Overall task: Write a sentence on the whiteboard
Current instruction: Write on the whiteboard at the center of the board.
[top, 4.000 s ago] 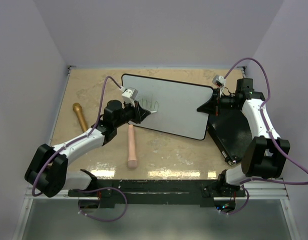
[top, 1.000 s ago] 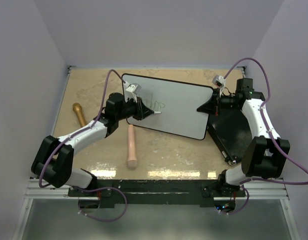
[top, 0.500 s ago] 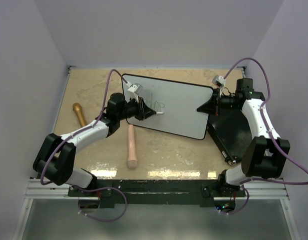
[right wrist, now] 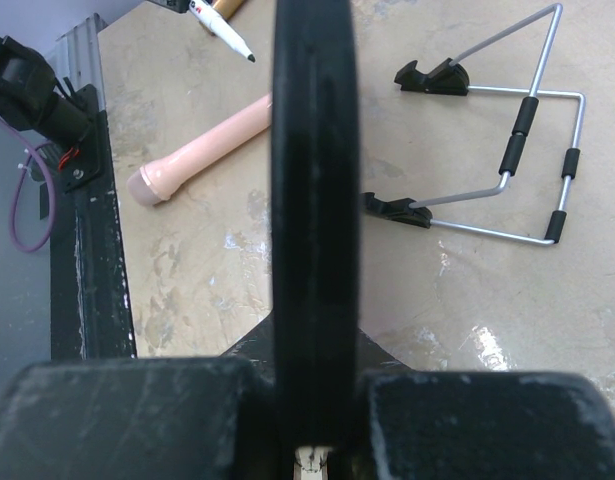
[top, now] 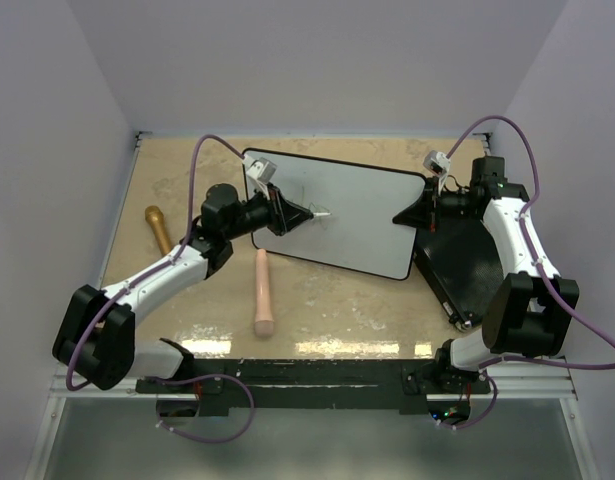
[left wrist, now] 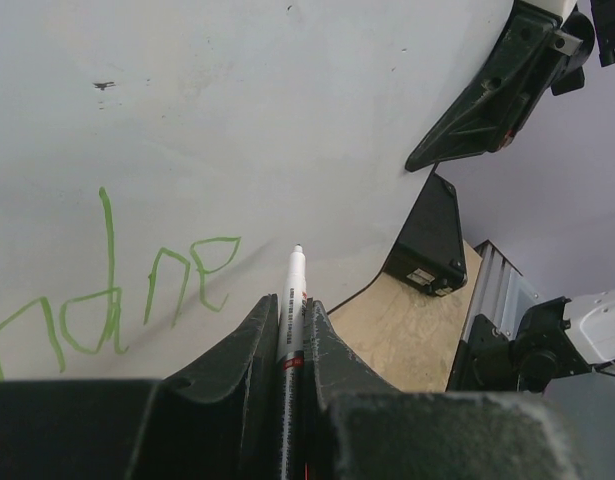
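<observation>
While left gripper [left wrist: 291, 305] clamps marker [left wrist: 295, 265] and right gripper [right wrist: 314, 345] pinches whiteboard [top: 357, 215], we're only a few letters into the sentence [left wrist: 111, 290].

A beige, marbled tabletop [top: 317, 300] is filling the middle of the top view, its surface mottled with paler patches. Three plain, pale lavender-white walls are closing it in: a back wall [top: 317, 60], a left wall [top: 47, 150] and a right wall [top: 587, 110], all bare. Soft, even light is falling across the scene, and bright streaks [top: 347, 347] are glinting on the tabletop's near strip. A silvery metal rail [top: 547, 388] is running along the near edge, and below it a dull grey-green surface [top: 317, 445] is showing. In the right wrist view the same tabletop is shining with small glossy reflections [right wrist: 487, 345].
</observation>
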`<state>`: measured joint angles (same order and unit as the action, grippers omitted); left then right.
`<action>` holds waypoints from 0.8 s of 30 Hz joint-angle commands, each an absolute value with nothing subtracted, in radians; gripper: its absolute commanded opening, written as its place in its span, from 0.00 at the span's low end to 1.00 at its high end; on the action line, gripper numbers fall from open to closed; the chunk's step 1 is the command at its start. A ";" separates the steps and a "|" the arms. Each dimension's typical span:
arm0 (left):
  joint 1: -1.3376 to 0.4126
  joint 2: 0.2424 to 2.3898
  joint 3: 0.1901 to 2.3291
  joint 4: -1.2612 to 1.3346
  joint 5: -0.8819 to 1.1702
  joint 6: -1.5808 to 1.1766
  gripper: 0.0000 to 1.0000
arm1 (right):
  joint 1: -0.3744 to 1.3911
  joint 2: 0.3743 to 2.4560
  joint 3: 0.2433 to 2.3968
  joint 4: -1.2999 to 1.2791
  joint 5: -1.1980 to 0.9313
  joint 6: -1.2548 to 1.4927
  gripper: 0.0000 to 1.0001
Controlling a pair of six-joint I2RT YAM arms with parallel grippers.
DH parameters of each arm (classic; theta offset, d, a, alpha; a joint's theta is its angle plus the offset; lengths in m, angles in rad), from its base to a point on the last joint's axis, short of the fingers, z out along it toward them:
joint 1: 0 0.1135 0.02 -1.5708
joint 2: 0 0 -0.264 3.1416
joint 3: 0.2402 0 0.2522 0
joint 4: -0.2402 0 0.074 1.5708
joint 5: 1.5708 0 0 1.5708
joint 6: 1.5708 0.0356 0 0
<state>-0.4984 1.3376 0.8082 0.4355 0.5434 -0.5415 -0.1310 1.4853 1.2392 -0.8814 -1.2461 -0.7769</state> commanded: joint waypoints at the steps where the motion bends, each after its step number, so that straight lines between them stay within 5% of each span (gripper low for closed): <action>1: -0.520 1.319 0.853 0.465 0.542 -0.549 0.00 | -0.123 1.470 1.258 -0.896 -1.200 -0.807 0.00; 24: -0.574 1.399 0.911 0.411 0.365 -0.463 0.00 | -0.124 1.470 1.256 -0.896 -1.201 -0.807 0.00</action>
<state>-0.5709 1.3846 0.8581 0.4103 0.3908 -0.5007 -0.1310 1.4853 1.2392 -0.8829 -1.2461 -0.7769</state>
